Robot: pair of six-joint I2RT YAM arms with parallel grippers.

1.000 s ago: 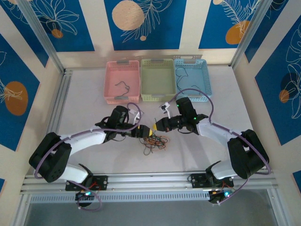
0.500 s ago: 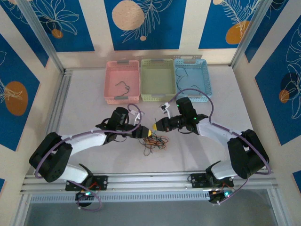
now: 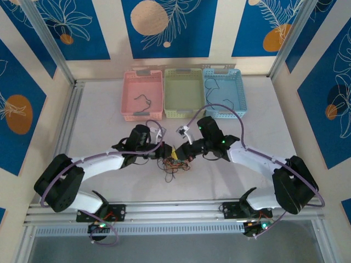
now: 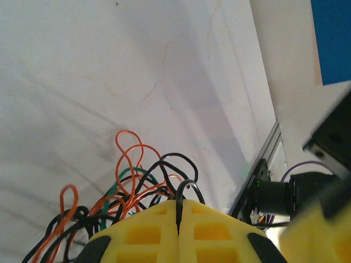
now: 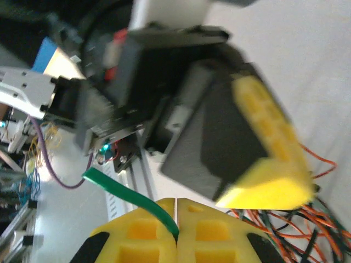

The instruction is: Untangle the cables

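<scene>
The cables (image 3: pixel 175 164) form a small knot of black, orange and green wires on the white table between the arms. My left gripper (image 3: pixel 166 155) comes at the knot from the left and my right gripper (image 3: pixel 180 155) from the right, their tips nearly touching above it. In the left wrist view the yellow fingers (image 4: pixel 148 235) of the left gripper (image 4: pixel 178 211) are shut on a black cable loop (image 4: pixel 187 188), with the tangle (image 4: pixel 127 189) just beyond. The right gripper (image 5: pixel 175 211) is shut on a green cable (image 5: pixel 129 198), close under the left gripper's yellow finger (image 5: pixel 269 159).
Three baskets stand in a row at the back: pink (image 3: pixel 129 90) with a thin black wire (image 3: pixel 143 100), green (image 3: pixel 184 112), and blue (image 3: pixel 237 87) with a dark wire (image 3: pixel 211 85). Metal rails run along the table's left side and near edge (image 3: pixel 175 211).
My right gripper has moved left and down to the knot, meeting the left gripper. The knot has shifted slightly left and bunched up. The left arm has barely moved.
</scene>
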